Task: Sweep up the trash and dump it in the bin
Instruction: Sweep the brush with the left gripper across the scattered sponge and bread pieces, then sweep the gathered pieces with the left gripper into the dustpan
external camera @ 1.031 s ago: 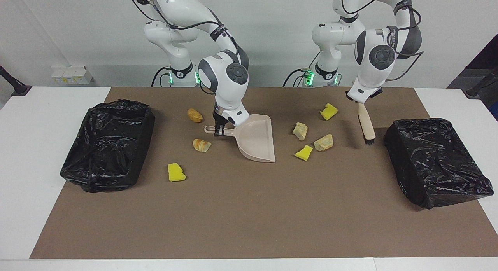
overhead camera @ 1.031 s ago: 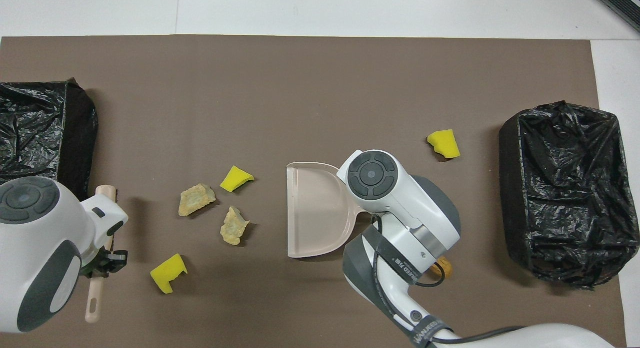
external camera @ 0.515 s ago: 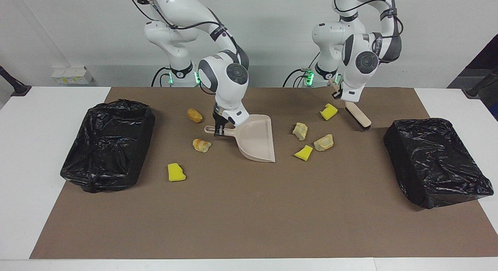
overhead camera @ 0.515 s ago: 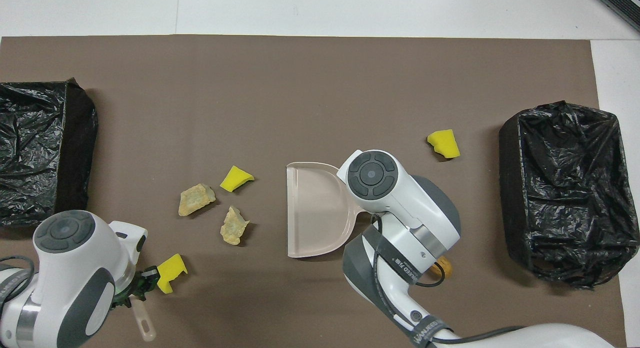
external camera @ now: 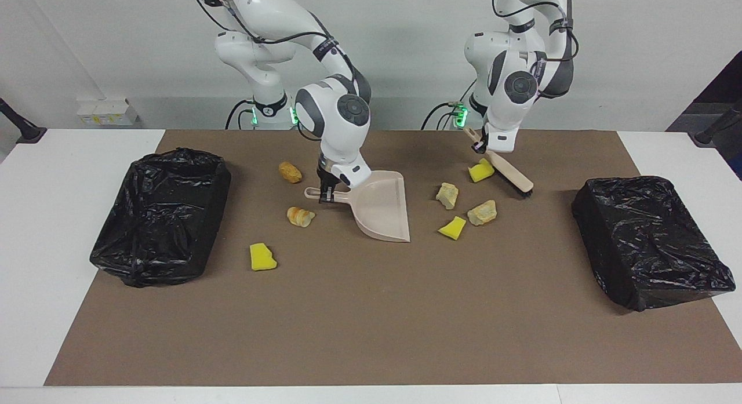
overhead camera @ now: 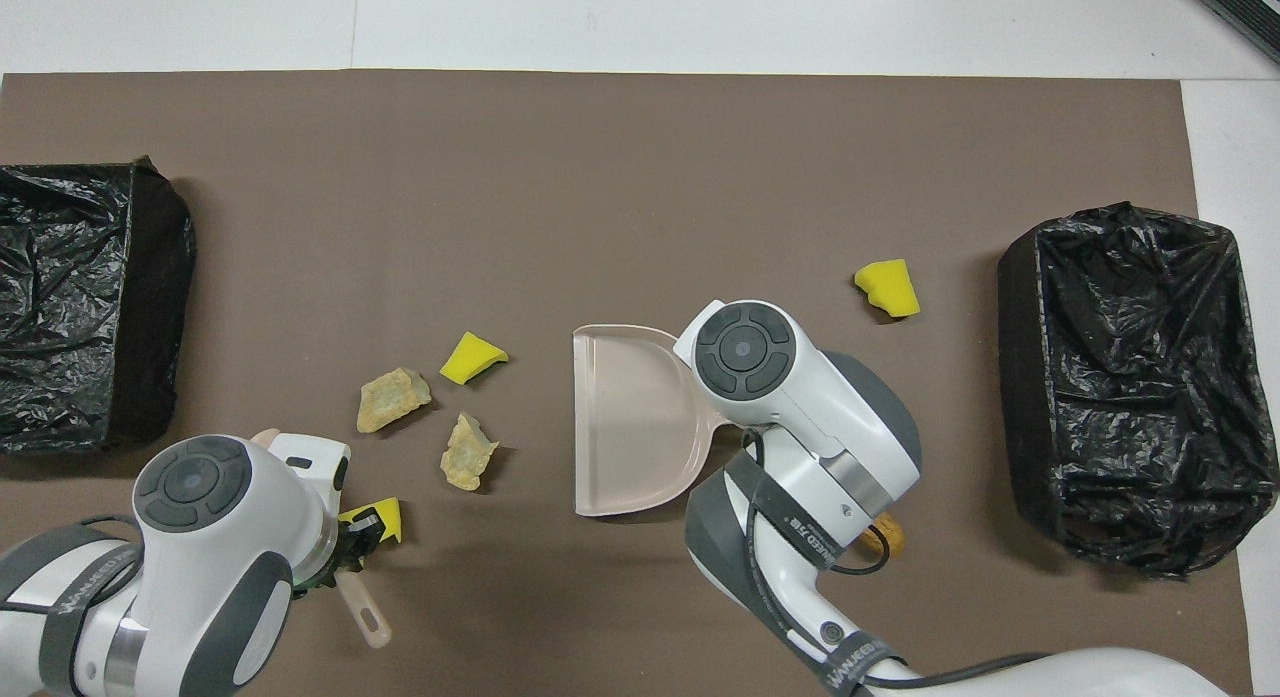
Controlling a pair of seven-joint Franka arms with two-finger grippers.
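While brush-holding left pincer [external camera: 482, 147] hovers, sponge [external camera: 480, 172] lies beneath

Clock centred on dustpan [overhead camera: 630, 417], 12 = away from robots. Pan sits mid-mat [overhead camera: 640, 177], mouth to 9, handle to 3 w/ R gripper [external camera: 327, 193] on it. At 10: sponge wedge [overhead camera: 472, 357]. At 9: lump 1 [overhead camera: 393, 399]; lump 2 [overhead camera: 467, 450] btwn it & pan, a bit nearer robots. At 8: sponge chunk [external camera: 480, 172], touching brush [external camera: 513, 175], whose handle is in L gripper [external camera: 481, 146]. Far out at 9–10: bin A [overhead camera: 150, 307], left arm's end. At 2: sponge block [overhead camera: 887, 287]. At 3: sliced piece [external camera: 300, 217] near handle, then bin B [overhead camera: 1020, 377], right arm's end. At 4: bread roll [external camera: 290, 172].
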